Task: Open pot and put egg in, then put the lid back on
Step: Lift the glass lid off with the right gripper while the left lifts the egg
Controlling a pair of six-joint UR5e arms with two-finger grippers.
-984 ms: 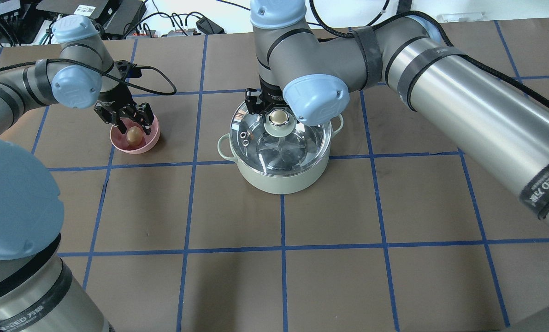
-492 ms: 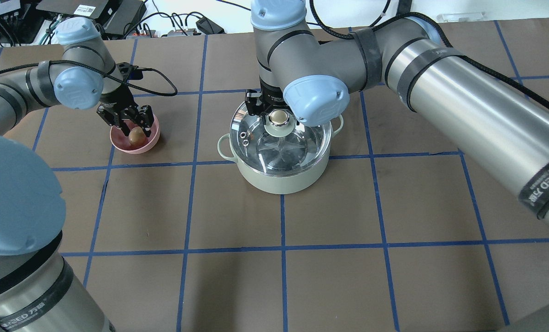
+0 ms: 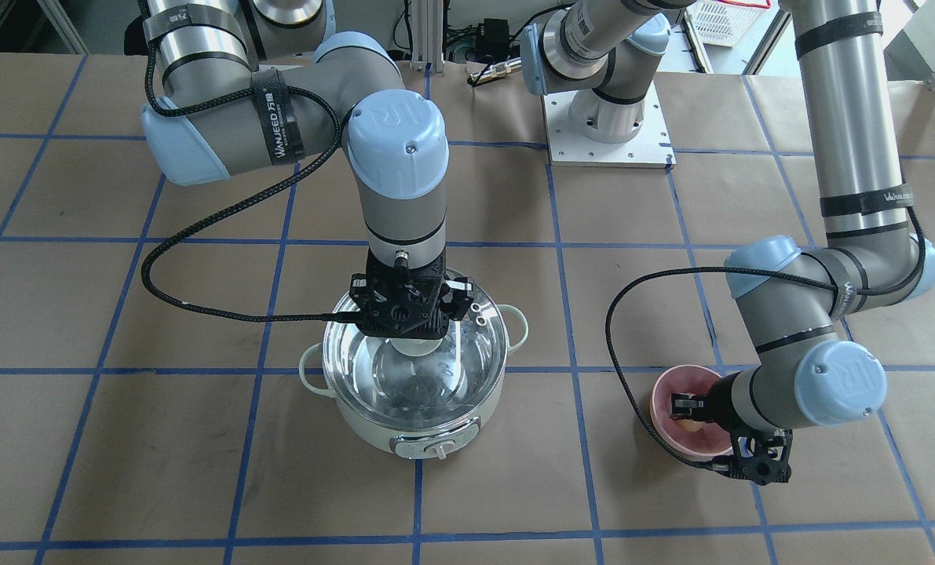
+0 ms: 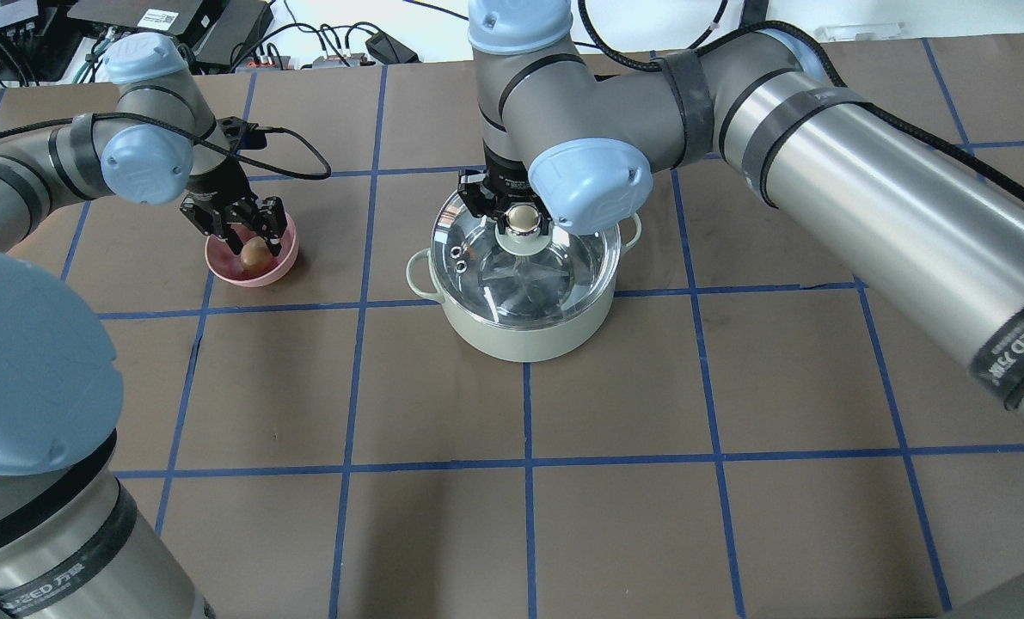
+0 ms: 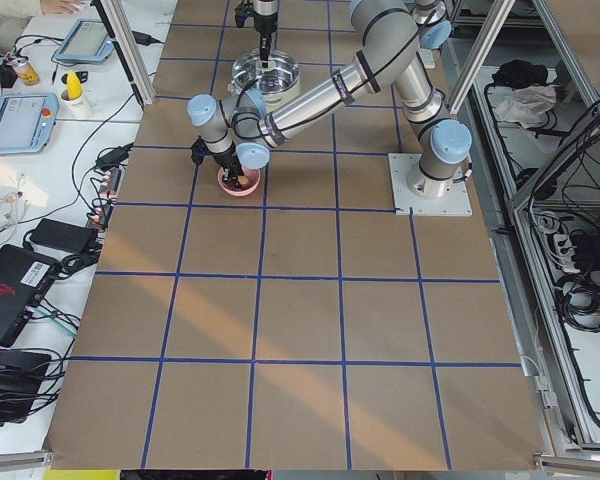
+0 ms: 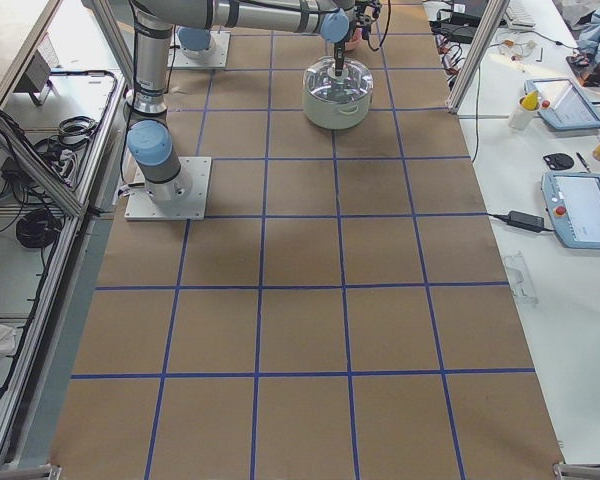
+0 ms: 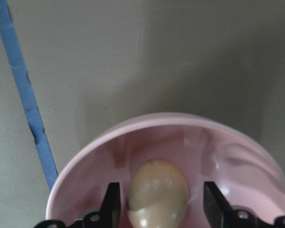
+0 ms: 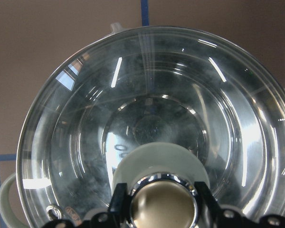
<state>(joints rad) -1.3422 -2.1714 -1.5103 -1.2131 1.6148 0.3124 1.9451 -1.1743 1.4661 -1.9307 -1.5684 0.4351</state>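
Overhead: pot [image 4: 524,337] mid-frame on counter [image 4: 649,516], lid [image 4: 563,262] seated on it; right hand [image 4: 522,217] clenched on lid's knob. Upper left: egg [image 4: 254,254] lying in pink bowl [image 4: 249,277]. Left wrist: left hand [image 7: 161,204] closing, fingers flanking egg, slight gaps.

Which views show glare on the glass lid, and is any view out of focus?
Right wrist view: bright light streaks cross the lid. Overhead view: white glints on it. Left wrist view: the egg and pink bowl look soft, slightly blurred.
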